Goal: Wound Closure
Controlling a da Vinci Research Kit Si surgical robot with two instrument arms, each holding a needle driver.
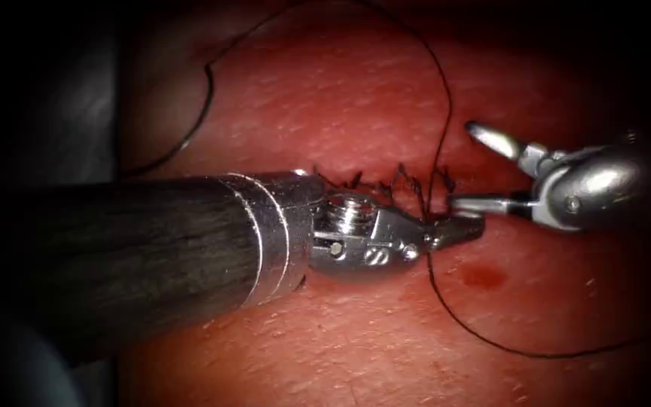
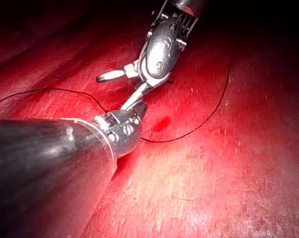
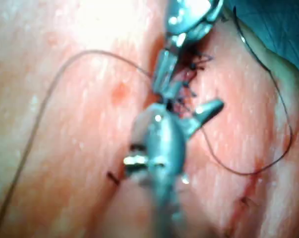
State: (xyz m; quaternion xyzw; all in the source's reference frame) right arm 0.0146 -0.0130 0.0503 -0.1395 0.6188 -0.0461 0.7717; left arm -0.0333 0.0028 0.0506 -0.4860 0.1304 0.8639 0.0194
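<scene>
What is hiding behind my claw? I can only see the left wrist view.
Observer: The endoscope view shows a row of dark knotted thread stitches closing the cut in the red pork tissue, right behind the left arm's silver metal claw.
Operator: Where does the string go?
Observer: The left claw is shut on the thin black thread. From there it climbs over the tissue, then curls back down toward the endoscope view's left.
Operator: Where is the other claw compared to those stitches?
Observer: The right arm's silver metal claw is open and holds nothing. It sits at the right end of the stitch row.
</scene>
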